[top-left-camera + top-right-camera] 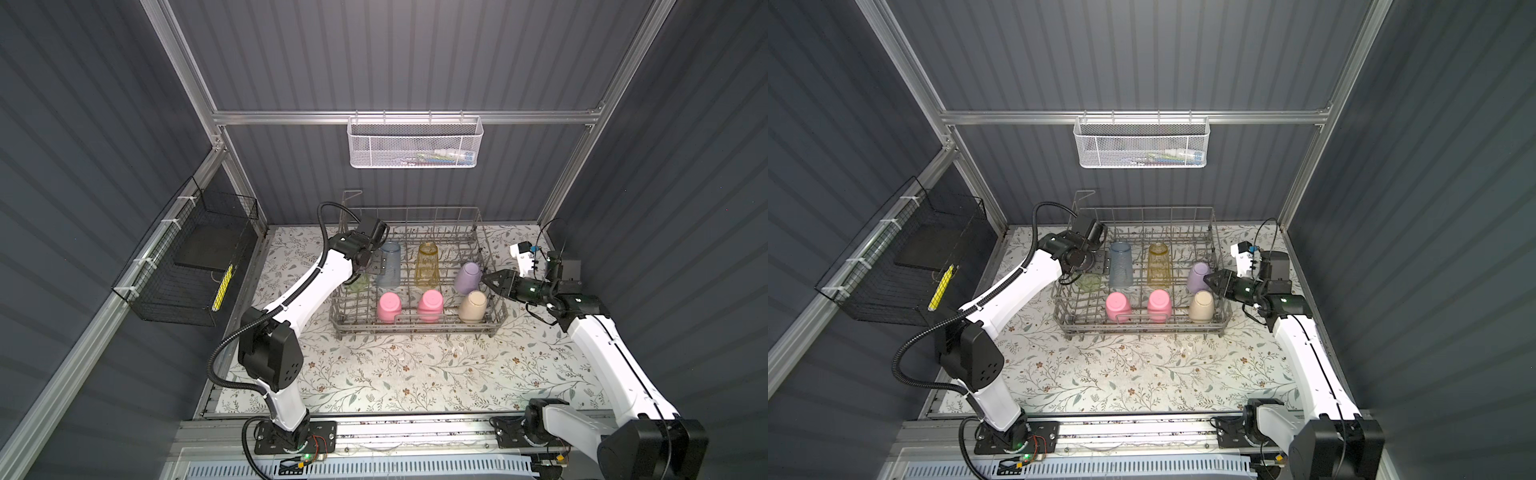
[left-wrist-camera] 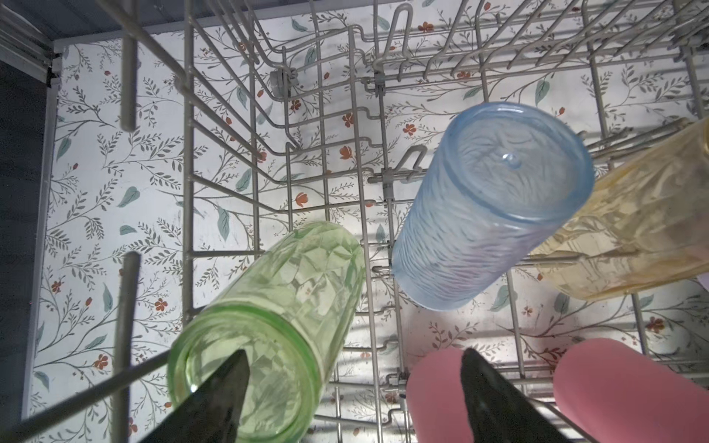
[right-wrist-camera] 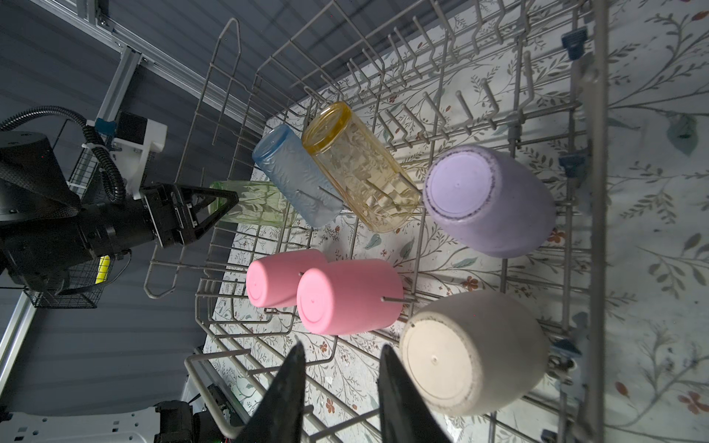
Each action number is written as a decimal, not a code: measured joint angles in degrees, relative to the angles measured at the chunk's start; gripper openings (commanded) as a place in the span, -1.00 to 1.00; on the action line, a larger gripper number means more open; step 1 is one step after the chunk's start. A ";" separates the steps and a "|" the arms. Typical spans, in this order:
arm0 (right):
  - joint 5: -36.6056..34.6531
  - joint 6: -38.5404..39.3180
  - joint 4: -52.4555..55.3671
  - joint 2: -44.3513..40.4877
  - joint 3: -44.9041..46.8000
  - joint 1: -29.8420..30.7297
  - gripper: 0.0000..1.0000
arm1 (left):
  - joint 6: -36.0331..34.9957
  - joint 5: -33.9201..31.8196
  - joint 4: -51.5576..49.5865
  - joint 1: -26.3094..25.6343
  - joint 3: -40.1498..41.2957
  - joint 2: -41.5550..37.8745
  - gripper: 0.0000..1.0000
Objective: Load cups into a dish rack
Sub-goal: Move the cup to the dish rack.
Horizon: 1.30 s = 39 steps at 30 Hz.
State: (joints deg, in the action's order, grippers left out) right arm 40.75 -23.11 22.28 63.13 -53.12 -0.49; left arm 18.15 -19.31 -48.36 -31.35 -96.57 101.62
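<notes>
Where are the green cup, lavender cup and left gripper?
green cup (image 2: pixel 291 284), left wrist view, faceted side wall.
lavender cup (image 3: pixel 458 188), right wrist view, upturned base.
left gripper (image 2: pixel 353 353), left wrist view, midway between fingertips.

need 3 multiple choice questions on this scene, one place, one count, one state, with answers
1. Which cup is nearest the left gripper? A amber cup B green cup C beige cup
2. How many pink cups are in the dish rack? A one B three C two
3. The jaws of the right gripper are: A apart, empty B shut on the lavender cup C shut on the beige cup
Answers: B, it lies right by the open jaws; C, both sit side by side; A, a bare gap shows between them.
</notes>
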 measured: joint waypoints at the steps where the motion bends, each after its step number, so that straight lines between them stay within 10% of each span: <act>1: -0.02 0.02 0.00 -0.09 0.00 0.00 -0.32 | -0.17 -0.35 0.02 0.00 -0.20 0.26 0.74; 39: 0.00 0.00 0.00 -0.31 0.04 0.00 -0.32 | -4.24 0.28 5.95 -0.02 0.63 -9.75 0.82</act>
State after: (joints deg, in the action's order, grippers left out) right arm 40.75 -23.11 22.28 62.83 -53.08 -0.49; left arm 13.91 -19.03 -42.41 -31.38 -95.94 91.88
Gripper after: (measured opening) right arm 0.340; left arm 0.907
